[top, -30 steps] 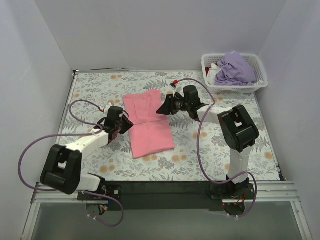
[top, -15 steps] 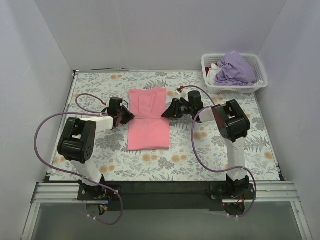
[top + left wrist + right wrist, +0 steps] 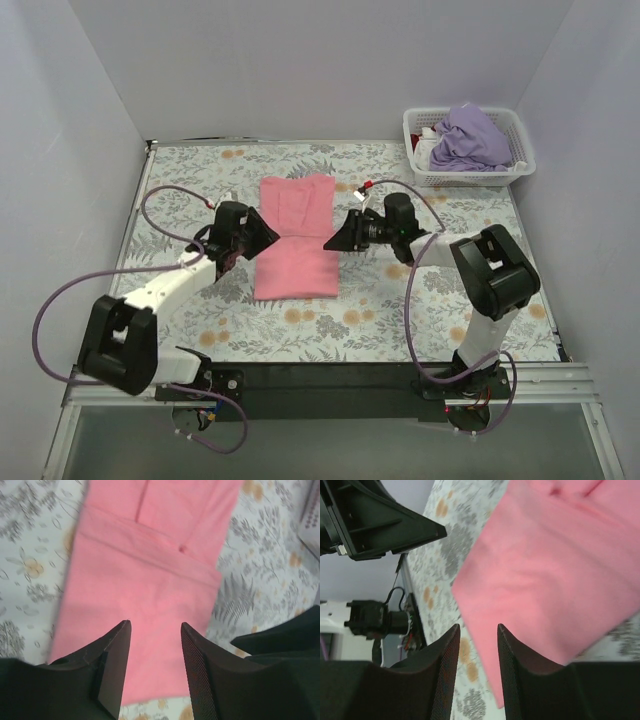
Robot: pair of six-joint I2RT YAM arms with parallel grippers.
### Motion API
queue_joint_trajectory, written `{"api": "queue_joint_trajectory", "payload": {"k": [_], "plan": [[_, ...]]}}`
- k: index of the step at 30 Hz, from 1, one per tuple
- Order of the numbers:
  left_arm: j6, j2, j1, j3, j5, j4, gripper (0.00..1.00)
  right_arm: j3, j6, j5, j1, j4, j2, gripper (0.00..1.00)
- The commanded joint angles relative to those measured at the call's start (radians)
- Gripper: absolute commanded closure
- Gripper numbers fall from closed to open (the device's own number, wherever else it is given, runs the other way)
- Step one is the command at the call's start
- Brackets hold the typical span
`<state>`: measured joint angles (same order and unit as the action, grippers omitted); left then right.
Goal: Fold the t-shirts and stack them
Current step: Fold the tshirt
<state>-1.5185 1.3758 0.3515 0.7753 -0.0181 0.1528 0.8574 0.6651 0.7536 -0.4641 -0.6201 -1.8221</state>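
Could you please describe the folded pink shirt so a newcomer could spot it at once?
On the floral grey and orange tablecloth, look to the middle. There lies a salmon pink cloth t-shirt, folded into a flat rectangle; the lavender purple shirt is heaped in the white lattice basket.

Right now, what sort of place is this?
Likely a walled lab booth for laundry-folding trials: two robot arms flank a pink t-shirt on a floral tablecloth, a white basket holding more clothes.

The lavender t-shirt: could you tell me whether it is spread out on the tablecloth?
No, the lavender t-shirt sits bunched in the white basket.
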Motion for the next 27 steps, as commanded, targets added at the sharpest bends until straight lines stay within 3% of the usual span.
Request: {"api": "queue_joint_trajectory", "payload": {"k": [1, 8, 15, 20, 23, 27], "plan": [[-0.035, -0.137, 0.064, -0.097, 0.004, 0.111, 0.58, -0.095, 0.05, 0.021, -0.089, -0.068, 0.078, 0.57], [-0.137, -0.202, 0.136, -0.292, -0.016, 0.081, 0.67, -0.159, 0.114, -0.002, -0.217, -0.176, 0.012, 0.56], [-0.235, -0.188, 0.136, -0.389, -0.042, 0.051, 0.72, -0.218, 0.152, -0.039, -0.217, -0.24, -0.149, 0.57], [-0.27, -0.264, 0.136, -0.439, -0.048, 0.111, 0.74, -0.285, 0.159, -0.043, -0.19, -0.237, -0.161, 0.58], [-0.263, -0.332, 0.136, -0.433, -0.02, 0.151, 0.74, -0.327, 0.142, -0.023, -0.162, -0.234, -0.129, 0.58], [-0.238, -0.422, 0.147, -0.374, -0.043, 0.223, 0.62, -0.321, 0.104, 0.013, -0.159, -0.153, -0.024, 0.58]]}}
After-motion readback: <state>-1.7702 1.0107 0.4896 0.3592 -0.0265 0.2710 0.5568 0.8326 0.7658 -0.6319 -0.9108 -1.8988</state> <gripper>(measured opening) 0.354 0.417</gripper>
